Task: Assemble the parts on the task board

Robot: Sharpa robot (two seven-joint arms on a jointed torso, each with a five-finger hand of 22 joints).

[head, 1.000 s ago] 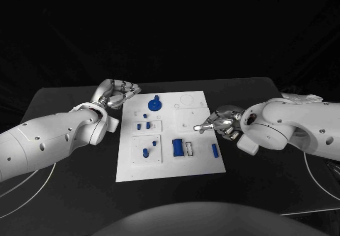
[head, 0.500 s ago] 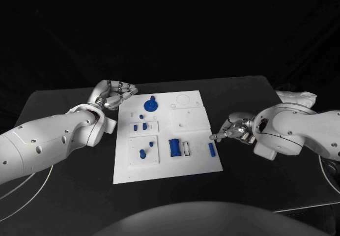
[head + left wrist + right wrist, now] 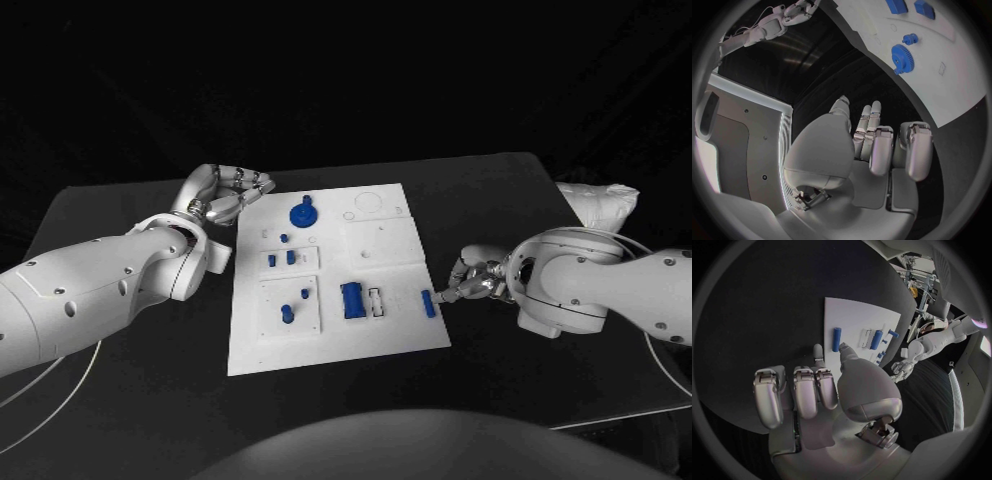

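The task board is lying flat in the middle of the black bench, long side running from six to twelve o'clock. On it, a blue gear is sitting toward twelve o'clock. Two small blue pegs are standing just below the gear, toward nine o'clock of the board's centre. A wide blue block is lying near the centre beside a pale slot, and a slim blue bar is lying at the board's three o'clock edge.

The right hand is hovering just beside that bar, off the board's three o'clock edge, one fingertip reaching next to it, fingers curled in and holding nothing. The left hand is hanging at the board's eleven o'clock corner over the bench, fingers loosely curved, spread and empty.
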